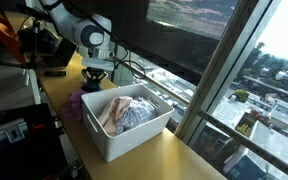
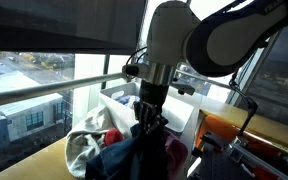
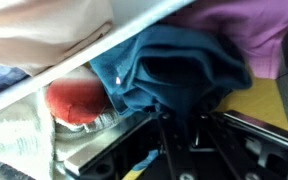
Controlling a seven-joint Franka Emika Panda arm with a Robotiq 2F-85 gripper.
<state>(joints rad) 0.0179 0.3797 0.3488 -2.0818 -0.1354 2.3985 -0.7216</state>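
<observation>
Over by the big window (image 1: 249,60), on the wooden surface (image 1: 159,165), just beside the white bin (image 1: 134,138) heaped with clothes: clamping the jaws onto a bunched teal cloth (image 3: 174,70), lying against a purple cloth (image 3: 246,30) and something red (image 3: 74,100).

The arm (image 2: 224,35) was bent over, with its wrist pointing straight down. The gripper (image 2: 146,132) hung vertical below it, and its jaws were nearly closed on the teal cloth.

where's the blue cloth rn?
In the wrist view the blue cloth lies just outside the white bin, between a red item and a purple cloth, directly at the gripper.
</observation>
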